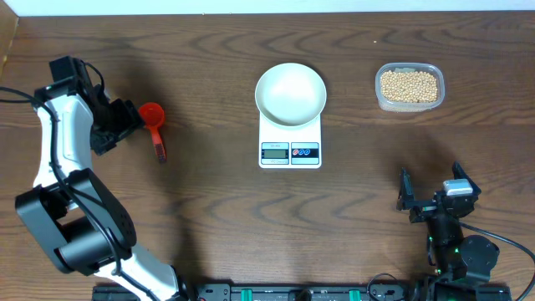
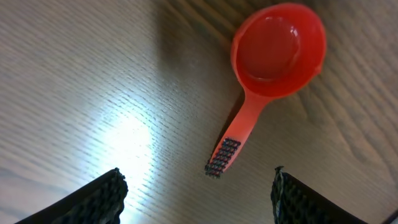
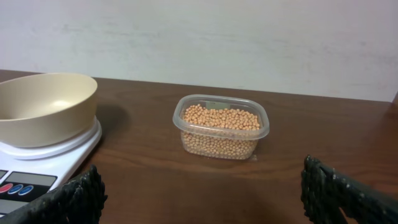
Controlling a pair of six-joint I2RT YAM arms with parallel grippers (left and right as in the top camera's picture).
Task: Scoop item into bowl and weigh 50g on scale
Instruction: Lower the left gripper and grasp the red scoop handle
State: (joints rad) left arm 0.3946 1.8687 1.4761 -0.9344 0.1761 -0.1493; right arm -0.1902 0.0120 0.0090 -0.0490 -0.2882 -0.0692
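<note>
The white bowl [image 1: 290, 93] stands empty on the white scale [image 1: 290, 150] at the table's middle; both show at the left of the right wrist view, bowl [image 3: 43, 106] on scale [image 3: 37, 168]. Tan beans [image 1: 409, 85] fill a clear plastic tub [image 1: 409, 104] at the back right, also in the right wrist view [image 3: 220, 127]. A red scoop [image 1: 153, 123] lies on the table at the left, its bowl empty [image 2: 277, 50]. My left gripper [image 1: 117, 125] is open just left of the scoop, fingers [image 2: 196, 196] apart above the table. My right gripper [image 1: 426, 196] is open and empty near the front right.
A pale wall runs behind the table's far edge [image 3: 249, 43]. Bare wood lies between the scale and the tub.
</note>
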